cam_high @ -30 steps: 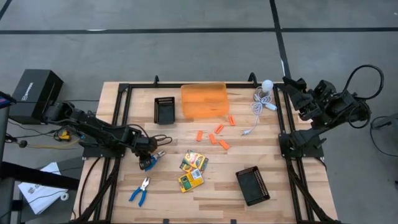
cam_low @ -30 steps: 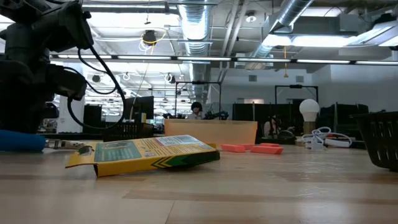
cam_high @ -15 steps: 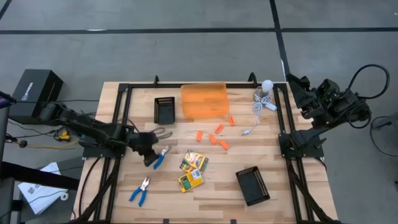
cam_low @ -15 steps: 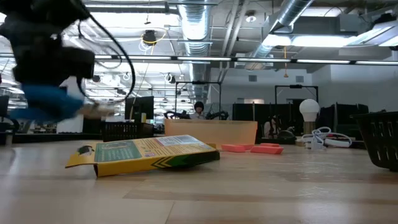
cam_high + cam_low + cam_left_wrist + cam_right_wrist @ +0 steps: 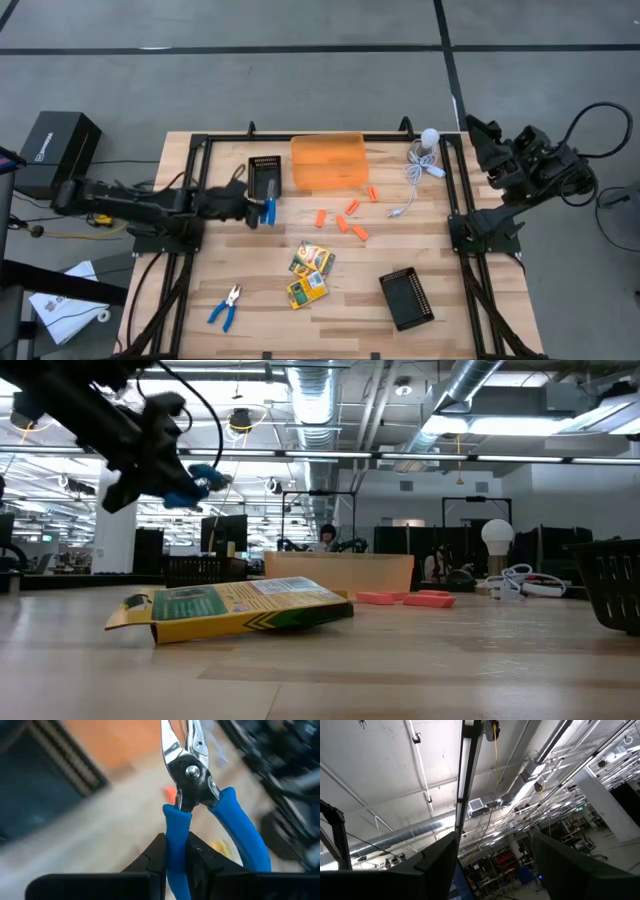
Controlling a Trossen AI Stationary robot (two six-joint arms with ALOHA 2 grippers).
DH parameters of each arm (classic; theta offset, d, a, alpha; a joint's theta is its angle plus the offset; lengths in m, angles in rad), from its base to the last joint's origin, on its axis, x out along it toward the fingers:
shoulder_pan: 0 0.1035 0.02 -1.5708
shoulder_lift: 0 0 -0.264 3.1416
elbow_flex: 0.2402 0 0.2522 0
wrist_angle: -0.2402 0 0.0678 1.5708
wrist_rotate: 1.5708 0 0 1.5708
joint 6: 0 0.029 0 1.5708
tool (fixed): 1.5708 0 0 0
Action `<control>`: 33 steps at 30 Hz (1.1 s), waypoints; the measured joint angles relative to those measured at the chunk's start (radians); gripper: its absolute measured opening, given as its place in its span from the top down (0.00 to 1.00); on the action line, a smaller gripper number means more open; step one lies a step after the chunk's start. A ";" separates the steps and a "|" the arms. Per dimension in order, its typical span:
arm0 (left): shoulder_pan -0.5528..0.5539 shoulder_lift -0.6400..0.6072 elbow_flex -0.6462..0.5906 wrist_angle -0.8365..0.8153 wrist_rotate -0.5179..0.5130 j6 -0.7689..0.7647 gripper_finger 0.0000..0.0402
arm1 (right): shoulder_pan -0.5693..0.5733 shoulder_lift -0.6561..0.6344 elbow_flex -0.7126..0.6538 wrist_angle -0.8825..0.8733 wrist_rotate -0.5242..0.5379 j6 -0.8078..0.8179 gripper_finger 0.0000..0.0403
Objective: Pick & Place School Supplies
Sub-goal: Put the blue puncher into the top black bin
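Left gripper (image 5: 262, 210): you have it raised off the bench (image 5: 340, 300), right beside the black tray (image 5: 264, 176) that stands next to the orange bin (image 5: 328, 162). Its jaws pinch one blue handle of a pair of pliers.
Held pliers (image 5: 197, 795): in your left wrist view one blue handle is clamped between the dark fingers (image 5: 156, 855), the other handle splays free, and the metal nose points away from the wrist. The low view shows them in the air, well above the bench surface.
Second pliers (image 5: 226, 305): you can see them flat on the bench near its front left corner, well apart from the held pair.
Crayon boxes (image 5: 311, 260): two yellow-and-green boxes lie together near the middle of the bench, one just in front of the other (image 5: 307, 291). In the low view the nearest box (image 5: 235, 607) lies flat.
Orange sticks (image 5: 345, 222): several short ones are scattered between the orange bin and the crayon boxes.
Second black tray (image 5: 406, 298): sits tilted toward the front right of the bench.
White cable with bulb (image 5: 420, 165): lies at the back right, beside the bin.
Right gripper (image 5: 482, 145): your right arm waits off the bench's right edge, jaws spread wide and holding nothing; its wrist camera looks at the ceiling.
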 joint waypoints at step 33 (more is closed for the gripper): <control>0.555 0.423 0.003 0.179 0.177 0.397 0.84 | 0.000 0.000 0.000 0.027 0.000 0.002 0.39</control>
